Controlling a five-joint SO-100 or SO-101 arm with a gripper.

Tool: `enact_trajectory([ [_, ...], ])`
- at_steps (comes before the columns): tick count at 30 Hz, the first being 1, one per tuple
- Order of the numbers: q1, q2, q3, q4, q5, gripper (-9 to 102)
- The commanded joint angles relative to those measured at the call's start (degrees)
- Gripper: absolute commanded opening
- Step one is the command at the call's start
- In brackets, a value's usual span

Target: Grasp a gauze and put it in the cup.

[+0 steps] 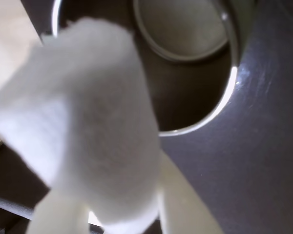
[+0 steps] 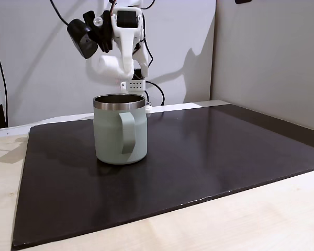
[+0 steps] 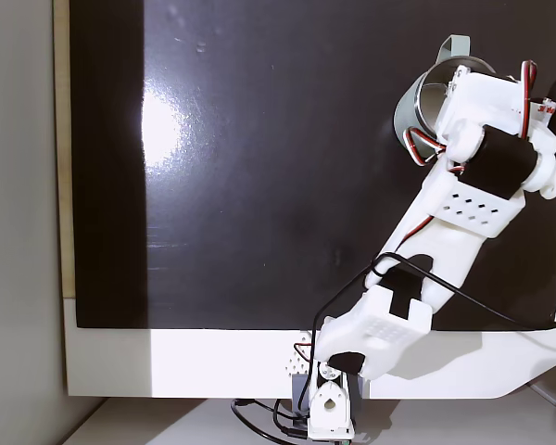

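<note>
Gauze (image 2: 109,68) is clamped in the gripper (image 2: 115,70), held above the cup's (image 2: 120,136) rear rim, toward one side of the mat (image 2: 209,157). Risk: if released off-centre, the roll could clip the rim and fall outside.

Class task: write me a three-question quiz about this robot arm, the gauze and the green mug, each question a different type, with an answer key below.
1. True or false: the gauze roll is already resting inside the mug.
2. Multiple choice: in the fixed view from the front, where is the claw? A) above the mug's open mouth B) touching the black mat C) gripping the mug's handle
3. Fill in: in the wrist view, the steel rim of the ____ shows beyond the gauze roll.

Key
1. False: the claw holds it in the air above the mug.
2. A
3. mug
</note>
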Motion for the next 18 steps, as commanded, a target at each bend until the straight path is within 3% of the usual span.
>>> enact_trajectory([
  [1,0.44,0.26,-3.16,0.26,0.0,0],
  [10,1.23,-0.18,-2.99,0.35,0.18,0],
  [15,1.41,-0.18,-2.9,0.35,0.18,22],
  [18,1.41,-0.18,-2.72,0.35,0.18,27],
])
